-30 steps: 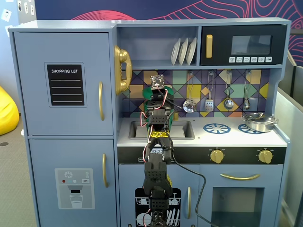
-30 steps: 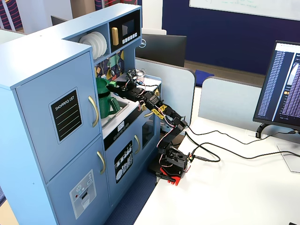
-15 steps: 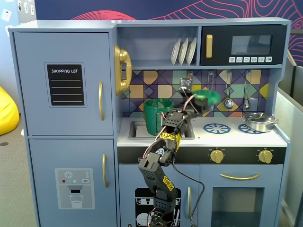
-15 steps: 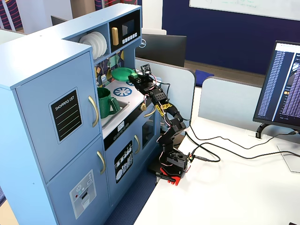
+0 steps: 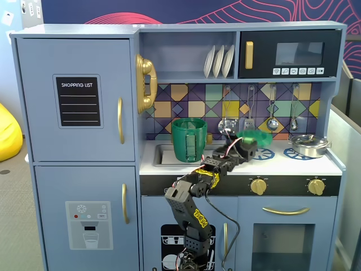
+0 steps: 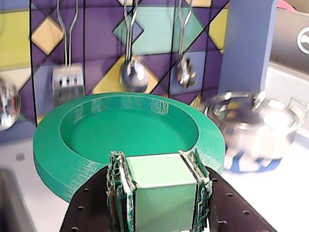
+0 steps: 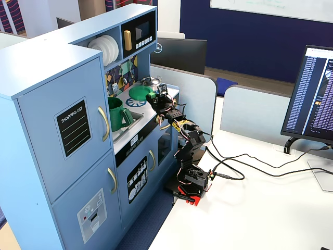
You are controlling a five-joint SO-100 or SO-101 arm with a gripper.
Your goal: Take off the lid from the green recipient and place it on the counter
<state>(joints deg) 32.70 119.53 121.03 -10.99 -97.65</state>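
- The lid (image 6: 120,133) was off the bucket (image 5: 189,139), held up a bit above the counter (image 5: 282,164) near the burner rings (image 5: 263,153).
- The claw (image 6: 158,166) was clamped on the lid's light green tab (image 6: 161,191).
- The bucket stood open in the sink (image 5: 162,155), well apart.
- A steel pot (image 5: 309,145) sat to the right.

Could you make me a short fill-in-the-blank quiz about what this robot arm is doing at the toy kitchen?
1. The hand is shut on the pale tab of the green ____.
2. The green bucket stands in the ____ with its top open.
3. The lid is held in the air between the bucket and the shiny steel ____.
4. Above the bucket, the shelf holds three white ____.

Missing words: lid; sink; pot; plates
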